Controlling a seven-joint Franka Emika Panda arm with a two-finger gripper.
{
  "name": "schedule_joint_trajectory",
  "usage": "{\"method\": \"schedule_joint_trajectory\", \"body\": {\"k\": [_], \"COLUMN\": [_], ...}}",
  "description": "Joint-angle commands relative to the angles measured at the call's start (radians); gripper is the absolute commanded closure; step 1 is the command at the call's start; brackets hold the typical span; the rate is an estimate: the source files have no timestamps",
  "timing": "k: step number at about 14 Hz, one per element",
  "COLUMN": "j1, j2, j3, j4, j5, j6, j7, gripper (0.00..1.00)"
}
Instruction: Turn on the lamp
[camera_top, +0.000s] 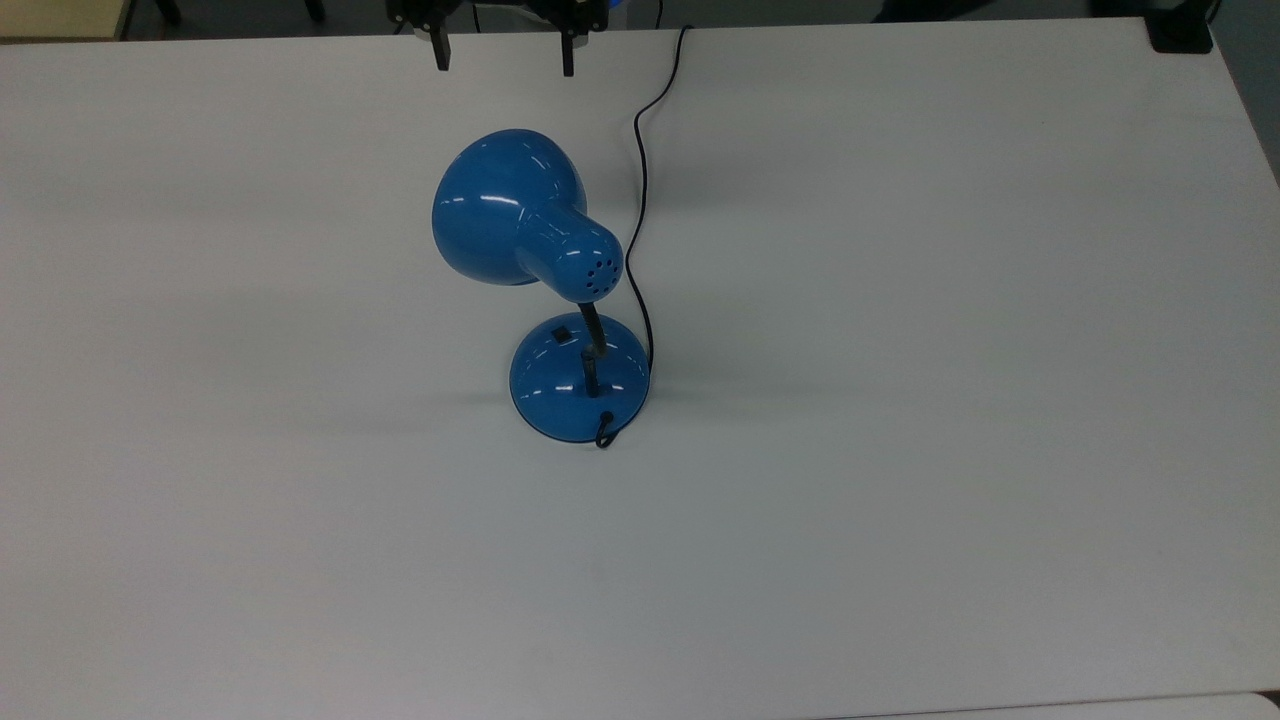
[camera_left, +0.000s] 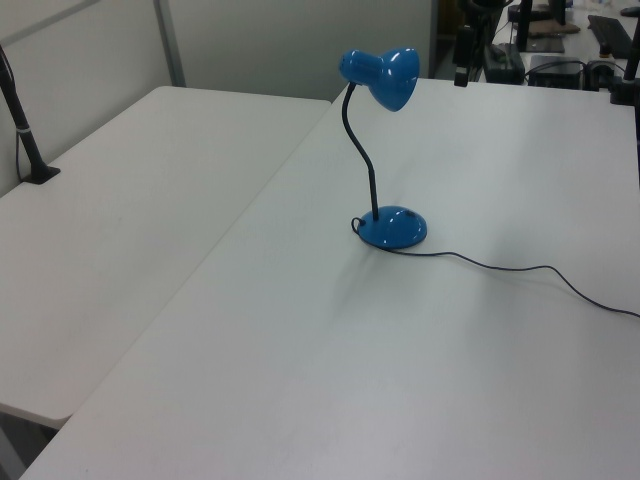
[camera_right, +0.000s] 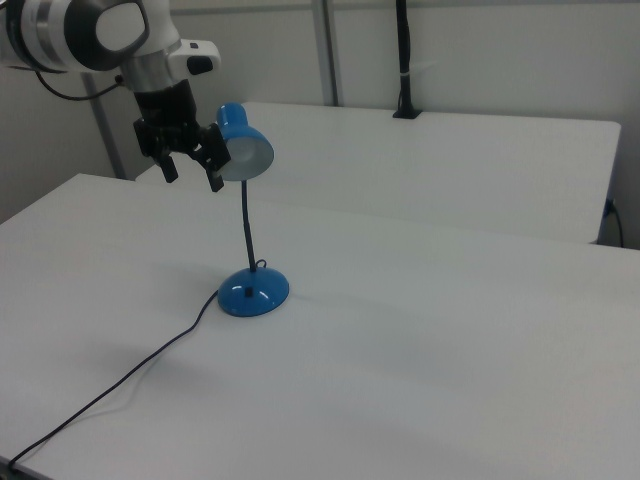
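The lamp stands near the middle of the white table (camera_top: 900, 450). It has a glossy blue bell shade (camera_top: 505, 205), a black gooseneck and a round blue base (camera_top: 575, 390). A small black switch (camera_top: 563, 333) sits on the top of the base, on the side under the shade. The black cord (camera_top: 640, 200) leaves the base and runs to the table's far edge in the top view. My gripper (camera_top: 504, 58) hangs open and holds nothing. It is above the far table edge, beyond the shade. In the right view, the gripper (camera_right: 192, 172) is just left of the shade (camera_right: 243, 148), high above the base (camera_right: 254, 291).
A second white table (camera_left: 150, 180) adjoins this one, with a black clamped post (camera_left: 25, 130) at its far side. The cord (camera_left: 500, 265) trails across the table to the left view's right. A black object (camera_top: 1180, 35) sits at the top view's upper right corner.
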Motion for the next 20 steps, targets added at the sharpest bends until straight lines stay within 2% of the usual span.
{"method": "schedule_joint_trajectory", "body": {"k": [1,13,15,18,20], "j1": [0.005,0.005,0.004,-0.001,-0.004], "j2": [0.004,0.001,-0.002,-0.008,-0.011], "j3": [0.004,0.005,0.004,0.004,0.004], "j4": [-0.003,-0.010,-0.026,-0.030,-0.032], "j5": [0.005,0.005,0.005,-0.001,-0.018], "j6": [0.008,0.002,-0.015,-0.121,-0.169], "j7": [-0.013,-0.044,-0.125,-0.382,-0.459], "gripper": [0.00,0.00,0.00,0.00,0.00]}}
